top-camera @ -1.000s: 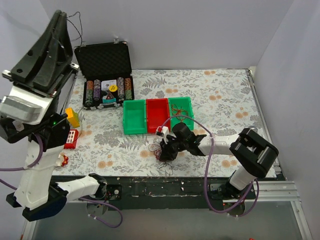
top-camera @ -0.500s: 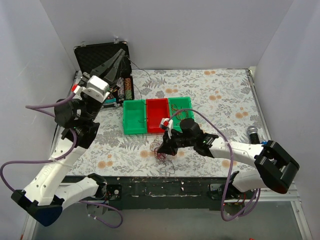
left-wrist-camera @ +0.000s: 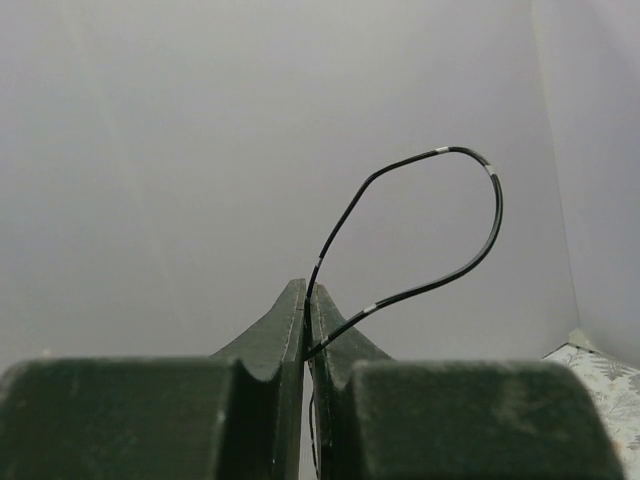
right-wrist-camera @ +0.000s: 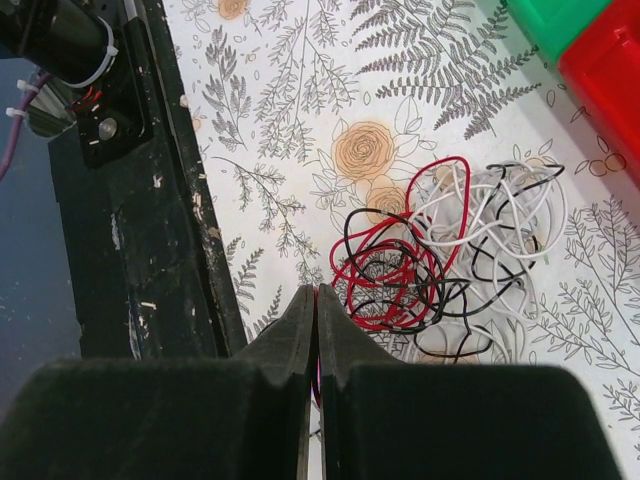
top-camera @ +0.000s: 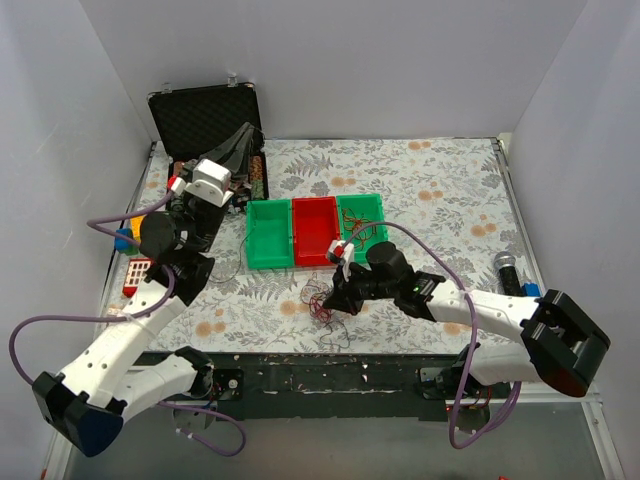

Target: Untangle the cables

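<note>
Tangle of cables [right-wrist-camera: 445,255] on floral table [right-wrist-camera: 300,90]; right gripper [right-wrist-camera: 316,292] pinched shut on red strand [right-wrist-camera: 338,288] at its edge; raised left gripper [left-wrist-camera: 306,290] clamps looped black cable [left-wrist-camera: 440,150].

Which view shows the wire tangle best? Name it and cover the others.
Right wrist: the tangle lies close, its red, white and black strands distinct. Top external shows it small, colours barely separable. Left wrist shows only one pinched black wire.
</note>
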{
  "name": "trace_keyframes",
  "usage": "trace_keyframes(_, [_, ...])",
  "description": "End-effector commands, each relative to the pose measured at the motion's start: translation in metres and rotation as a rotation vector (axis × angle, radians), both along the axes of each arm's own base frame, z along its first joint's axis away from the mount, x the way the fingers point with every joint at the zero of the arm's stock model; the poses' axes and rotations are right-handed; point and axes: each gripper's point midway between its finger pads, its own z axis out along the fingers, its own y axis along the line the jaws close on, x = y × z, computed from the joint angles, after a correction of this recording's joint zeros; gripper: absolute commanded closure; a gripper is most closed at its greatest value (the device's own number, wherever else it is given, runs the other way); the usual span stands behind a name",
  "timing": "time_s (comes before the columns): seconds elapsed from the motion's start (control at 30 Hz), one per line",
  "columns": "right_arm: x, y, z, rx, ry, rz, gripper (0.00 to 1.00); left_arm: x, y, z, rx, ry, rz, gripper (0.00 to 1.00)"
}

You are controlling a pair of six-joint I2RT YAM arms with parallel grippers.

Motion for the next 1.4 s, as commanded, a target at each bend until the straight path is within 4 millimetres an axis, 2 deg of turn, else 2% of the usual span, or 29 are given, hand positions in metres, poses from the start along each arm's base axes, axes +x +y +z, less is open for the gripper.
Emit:
trace_keyframes(0.0, [0.004, 0.0, 0.011, 0.029, -0.032, -0.02, 0.98, 0.011, 0.01, -0.015, -0.036, 0.03, 0.062, 1.0])
trace_keyframes(0.13, [0.007, 0.0, 0.019, 0.044, -0.054, -0.031, 0.97, 0.014, 0.005, -0.028, -0.025, 0.07, 0.041, 1.0])
trace_keyframes(0.2, [0.012, 0.0, 0.033, 0.058, -0.086, -0.048, 0.88, 0.014, -0.002, -0.036, 0.007, 0.099, 0.011, 1.0])
trace_keyframes(0.27, [0.019, 0.001, 0.055, 0.079, -0.14, -0.065, 0.77, 0.01, -0.01, -0.04, 0.036, 0.111, -0.037, 1.0])
trace_keyframes(0.33, [0.028, 0.002, 0.086, 0.117, -0.21, -0.085, 0.61, 0.006, -0.016, -0.045, 0.055, 0.124, -0.073, 1.0])
trace_keyframes(0.4, [0.037, 0.001, 0.119, 0.153, -0.282, -0.119, 0.5, 0.002, -0.021, -0.05, 0.069, 0.143, -0.108, 1.0])
trace_keyframes(0.53, [0.054, 0.002, 0.181, 0.247, -0.412, -0.174, 0.18, -0.004, -0.028, -0.057, 0.083, 0.18, -0.166, 1.0])
trace_keyframes(0.63, [0.067, 0.008, 0.215, 0.301, -0.472, -0.217, 0.15, -0.009, -0.032, -0.059, 0.091, 0.194, -0.204, 1.0])
trace_keyframes(0.7, [0.073, 0.013, 0.23, 0.333, -0.527, -0.213, 0.14, -0.014, -0.035, -0.057, 0.093, 0.2, -0.233, 1.0])
trace_keyframes(0.8, [0.07, 0.027, 0.245, 0.405, -0.564, -0.156, 0.13, -0.021, -0.04, -0.056, 0.105, 0.213, -0.283, 1.0])
trace_keyframes(0.97, [0.058, 0.044, 0.252, 0.514, -0.588, -0.054, 0.12, -0.031, -0.045, -0.047, 0.112, 0.219, -0.34, 1.0])
trace_keyframes(1.23, [0.079, 0.059, 0.262, 0.537, -0.625, -0.093, 0.11, -0.05, -0.053, -0.033, 0.107, 0.228, -0.445, 1.0])
trace_keyframes(1.37, [0.078, 0.073, 0.263, 0.567, -0.586, -0.053, 0.11, -0.055, -0.055, -0.03, 0.108, 0.224, -0.472, 1.0])
